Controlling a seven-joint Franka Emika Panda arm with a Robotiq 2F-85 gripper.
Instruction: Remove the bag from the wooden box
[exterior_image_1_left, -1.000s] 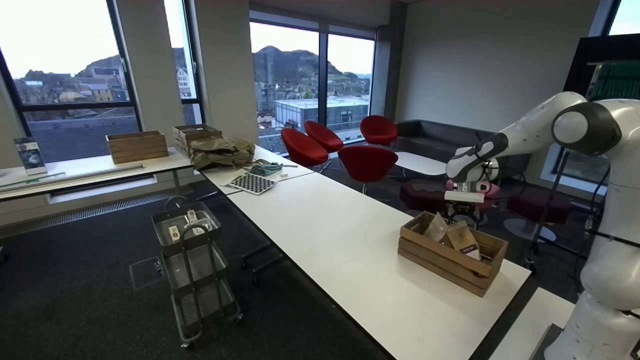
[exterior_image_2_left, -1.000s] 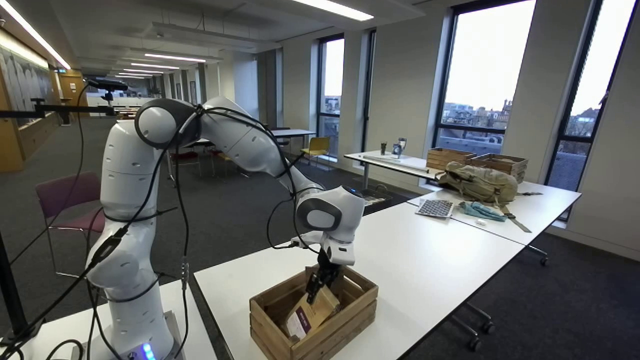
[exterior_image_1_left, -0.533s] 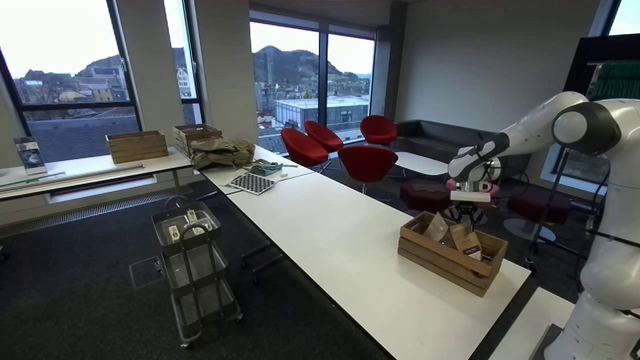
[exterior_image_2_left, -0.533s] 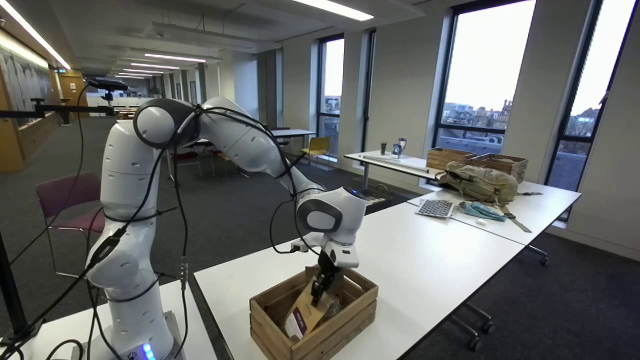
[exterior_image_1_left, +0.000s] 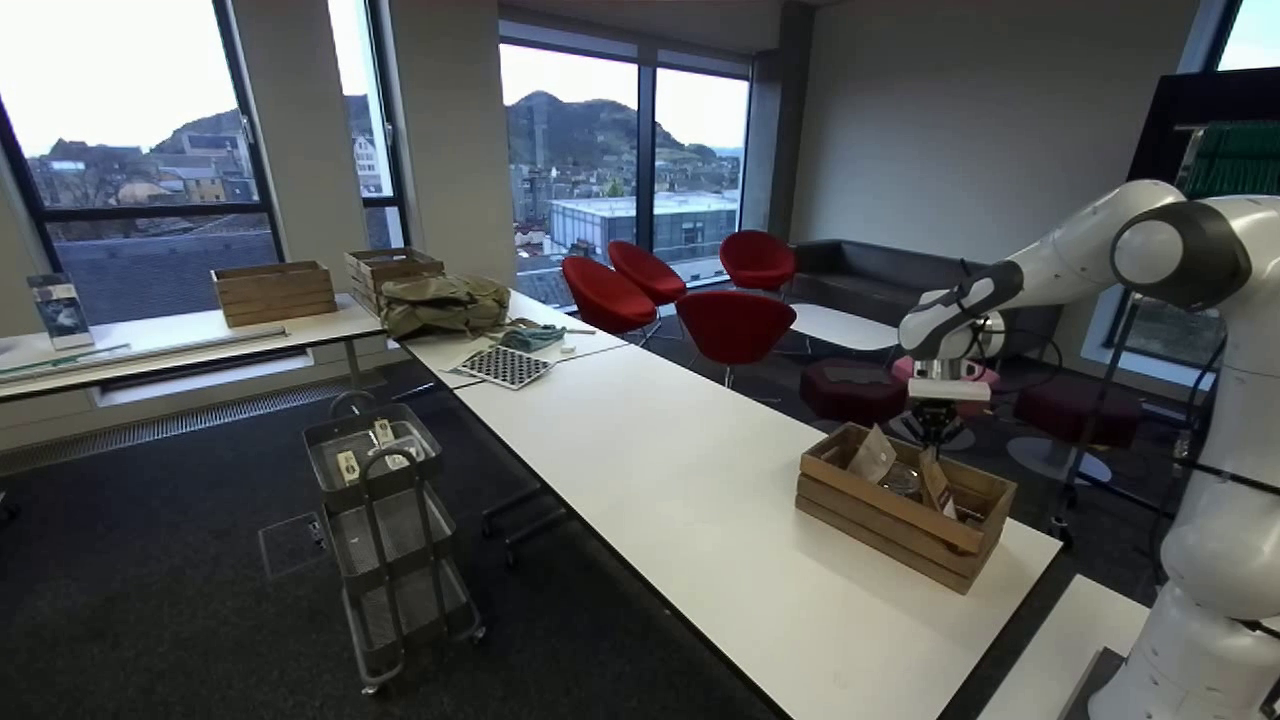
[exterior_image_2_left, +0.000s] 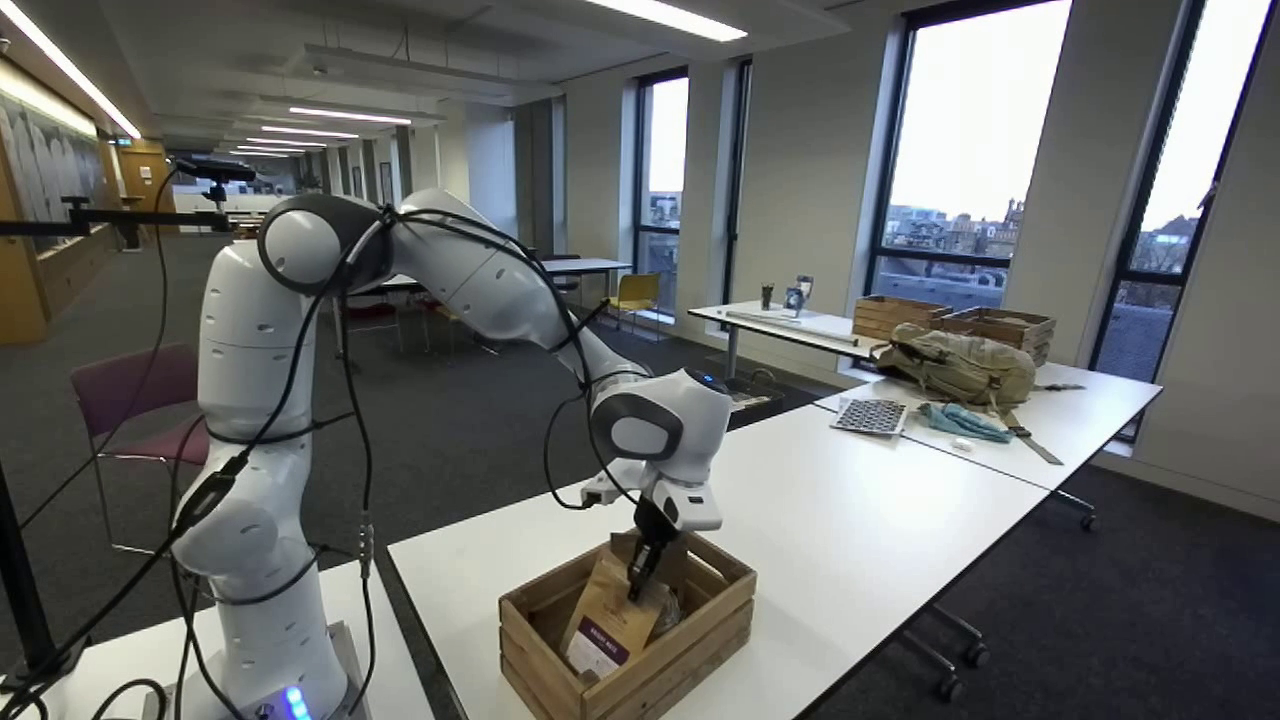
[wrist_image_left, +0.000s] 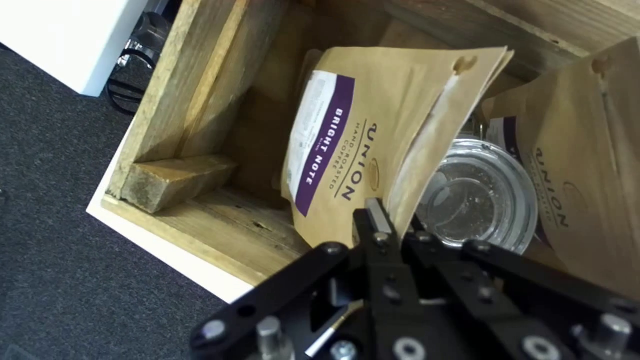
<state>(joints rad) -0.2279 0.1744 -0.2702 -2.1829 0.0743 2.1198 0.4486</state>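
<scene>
A tan-brown paper bag (wrist_image_left: 395, 100) with a purple-and-white label stands tilted inside the wooden box (exterior_image_2_left: 680, 655). In the wrist view my gripper (wrist_image_left: 397, 215) is shut on the bag's top edge, one finger on each side of the folded paper. An exterior view shows the gripper (exterior_image_2_left: 637, 587) reaching down into the box with the bag (exterior_image_2_left: 612, 610) still below the rim for most of its height. Seen from another side, the bag (exterior_image_1_left: 936, 485) appears nearly edge-on under the fingers. Its bottom is hidden by the box wall.
Inside the box, a glass jar (wrist_image_left: 475, 195) sits close beside the gripped bag, with a similar brown bag (wrist_image_left: 575, 180) beyond it. The box stands on a white table (exterior_image_1_left: 700, 480). A backpack (exterior_image_2_left: 955, 365), patterned sheet (exterior_image_2_left: 870, 417) and teal cloth (exterior_image_2_left: 965, 422) lie farther along.
The fingers have closed from wide open onto the bag's top edge. The bag has turned and tipped more upright, uncovering the jar. The gripper has shifted slightly.
</scene>
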